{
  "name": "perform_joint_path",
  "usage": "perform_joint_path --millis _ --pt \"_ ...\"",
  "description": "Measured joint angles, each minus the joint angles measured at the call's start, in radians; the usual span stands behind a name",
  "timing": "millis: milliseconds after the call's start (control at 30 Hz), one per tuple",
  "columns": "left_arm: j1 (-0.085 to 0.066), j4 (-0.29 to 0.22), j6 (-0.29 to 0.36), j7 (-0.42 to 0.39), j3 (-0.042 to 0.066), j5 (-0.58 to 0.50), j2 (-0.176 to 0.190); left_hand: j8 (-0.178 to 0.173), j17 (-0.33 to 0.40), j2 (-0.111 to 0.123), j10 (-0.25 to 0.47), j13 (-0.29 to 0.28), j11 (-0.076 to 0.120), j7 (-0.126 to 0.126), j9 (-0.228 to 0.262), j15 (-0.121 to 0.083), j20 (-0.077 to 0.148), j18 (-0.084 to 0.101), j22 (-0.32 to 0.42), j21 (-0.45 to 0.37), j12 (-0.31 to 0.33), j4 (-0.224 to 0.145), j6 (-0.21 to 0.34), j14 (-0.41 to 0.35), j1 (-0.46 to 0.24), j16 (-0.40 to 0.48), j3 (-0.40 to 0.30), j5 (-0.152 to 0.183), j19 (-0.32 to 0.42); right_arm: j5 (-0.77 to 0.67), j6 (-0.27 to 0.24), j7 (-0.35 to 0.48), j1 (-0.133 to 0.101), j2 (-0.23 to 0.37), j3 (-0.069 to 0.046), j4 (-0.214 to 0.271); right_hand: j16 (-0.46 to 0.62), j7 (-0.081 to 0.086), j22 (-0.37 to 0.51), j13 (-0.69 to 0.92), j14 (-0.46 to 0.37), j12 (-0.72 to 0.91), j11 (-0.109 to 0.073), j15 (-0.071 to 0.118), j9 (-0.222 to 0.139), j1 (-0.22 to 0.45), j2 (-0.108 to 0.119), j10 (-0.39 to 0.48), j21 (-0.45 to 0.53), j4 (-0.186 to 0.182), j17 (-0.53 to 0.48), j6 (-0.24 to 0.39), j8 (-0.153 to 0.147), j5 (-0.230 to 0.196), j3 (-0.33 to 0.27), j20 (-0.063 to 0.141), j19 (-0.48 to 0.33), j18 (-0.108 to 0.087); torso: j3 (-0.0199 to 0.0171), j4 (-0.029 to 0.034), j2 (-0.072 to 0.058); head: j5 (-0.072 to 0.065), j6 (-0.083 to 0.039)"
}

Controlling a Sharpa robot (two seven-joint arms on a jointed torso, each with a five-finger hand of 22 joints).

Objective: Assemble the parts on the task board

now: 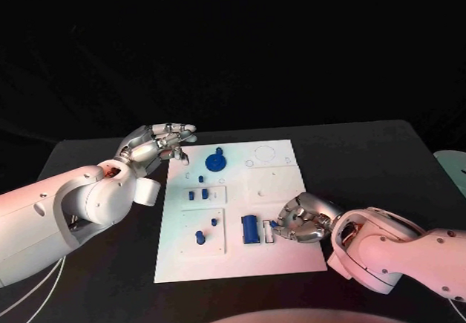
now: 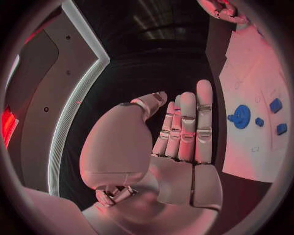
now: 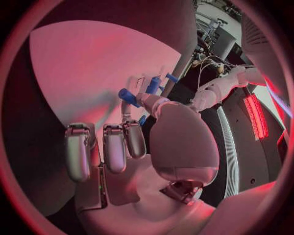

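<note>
Parts lie scattered on the white task board (image 1: 268, 204) in the middle of the black table (image 1: 404, 157). A blue rectangular block (image 1: 251, 229) stands in the board's near half, just beside the right hand's fingers (image 1: 290, 218), with an empty slim outline on the board between block and fingertips. The right hand (image 1: 304, 221) rests over the board's near right part, its fingers curled in toward the palm; a small blue bit (image 1: 273, 223) shows right at the fingertips, but whether it is pinched or only lies beside them cannot be told. In the right wrist view the fingers (image 3: 115, 147) bend forward over the board (image 3: 92, 73), and a blue peg-like part (image 3: 129, 96) sits just past the thumb tip.

Further from that hand, small blue pieces (image 1: 198, 195) sit in the board's middle left, and another blue part (image 1: 200, 237) lies at the near left. A blue round disc (image 1: 217, 162) lies at the far end, close to the left hand's fingers (image 1: 178, 139).

The left hand (image 1: 154, 146) hangs just off the board's far left corner, fingers loosely curved and holding nothing. Its wrist view shows the fingers (image 2: 186, 127) straight and side by side, thumb apart, with the disc (image 2: 241, 116) beyond the fingertips' side.
</note>
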State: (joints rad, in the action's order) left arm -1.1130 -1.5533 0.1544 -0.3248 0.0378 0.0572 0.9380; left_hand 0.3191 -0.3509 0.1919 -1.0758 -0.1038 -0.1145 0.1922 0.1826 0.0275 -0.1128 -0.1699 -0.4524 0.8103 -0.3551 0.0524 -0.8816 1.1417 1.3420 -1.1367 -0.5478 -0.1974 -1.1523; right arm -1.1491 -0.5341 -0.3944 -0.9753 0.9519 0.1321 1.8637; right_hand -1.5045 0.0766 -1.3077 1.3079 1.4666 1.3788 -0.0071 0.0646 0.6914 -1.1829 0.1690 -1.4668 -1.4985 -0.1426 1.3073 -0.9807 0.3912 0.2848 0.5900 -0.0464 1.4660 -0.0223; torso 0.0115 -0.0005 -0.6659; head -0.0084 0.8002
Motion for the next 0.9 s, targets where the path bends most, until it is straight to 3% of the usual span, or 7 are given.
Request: perform_joint_path --millis 267,433,567,900 --pt "0.0 -0.001 0.0 0.0 0.0 0.0 0.0 0.0 0.001 0.0 0.0 0.0 0.0 0.0 0.0 0.0 0.0 0.0 0.0 0.0 0.0 0.0 0.0 0.0 0.0 0.0 0.0 0.0 0.0 0.023 -0.008 0.007 0.0 -0.02 0.0 -0.012 0.0 0.0 0.0 0.0 0.0 0.0 0.0 0.0 0.027 0.051 -0.012 0.0 0.0 -0.016 0.0 0.0 0.0 0.002 -0.017 0.0 0.0 0.0 -0.0005 -0.0008 0.0 0.004 0.003" --pt "0.0 -0.002 0.0 0.001 0.0 0.0 0.002 0.0 0.001 0.0 0.0 0.0 0.0 0.0 0.0 0.0 0.0 0.0 0.0 0.0 0.0 0.0 0.0 0.0 0.0 0.0 0.0 0.0 0.0 0.033 -0.004 0.008 0.0 -0.032 0.0 -0.021 0.0 -0.008 0.0 0.0 0.0 0.0 0.0 0.0 0.029 0.068 -0.005 0.0 0.0 -0.026 0.0 -0.008 0.0 -0.012 -0.026 0.0 0.0 0.0 -0.0005 0.0 0.0 0.006 0.005" --pt "0.0 -0.003 0.0 0.001 0.0 0.0 0.003 0.0 0.001 0.0 0.0 0.0 0.0 0.0 0.0 0.0 0.0 0.0 0.0 0.0 0.0 0.0 0.0 0.0 0.0 0.0 0.0 0.0 0.0 0.037 0.007 0.008 0.0 -0.04 0.0 -0.031 0.0 -0.019 0.0 0.0 -0.004 0.0 0.0 0.004 0.034 0.083 0.0 0.0 0.0 -0.04 0.0 -0.019 0.003 0.009 -0.04 0.007 0.0 0.0 0.0 0.0 0.0 0.008 0.008" --pt "0.0 -0.004 0.0 0.002 0.0 0.0 0.005 0.0 0.001 0.0 0.0 0.0 0.0 0.0 0.0 0.0 0.0 0.0 0.0 0.0 0.0 0.0 0.0 0.0 0.0 0.0 0.0 0.0 0.0 0.042 0.042 0.012 -0.001 -0.049 -0.002 -0.053 0.0 -0.022 0.0 0.0 0.0 0.0 0.0 0.007 0.031 0.098 0.001 0.0 0.0 -0.051 0.001 -0.029 0.01 0.01 -0.057 0.007 0.0 0.0 0.0007 -0.001 0.0 0.012 0.015"
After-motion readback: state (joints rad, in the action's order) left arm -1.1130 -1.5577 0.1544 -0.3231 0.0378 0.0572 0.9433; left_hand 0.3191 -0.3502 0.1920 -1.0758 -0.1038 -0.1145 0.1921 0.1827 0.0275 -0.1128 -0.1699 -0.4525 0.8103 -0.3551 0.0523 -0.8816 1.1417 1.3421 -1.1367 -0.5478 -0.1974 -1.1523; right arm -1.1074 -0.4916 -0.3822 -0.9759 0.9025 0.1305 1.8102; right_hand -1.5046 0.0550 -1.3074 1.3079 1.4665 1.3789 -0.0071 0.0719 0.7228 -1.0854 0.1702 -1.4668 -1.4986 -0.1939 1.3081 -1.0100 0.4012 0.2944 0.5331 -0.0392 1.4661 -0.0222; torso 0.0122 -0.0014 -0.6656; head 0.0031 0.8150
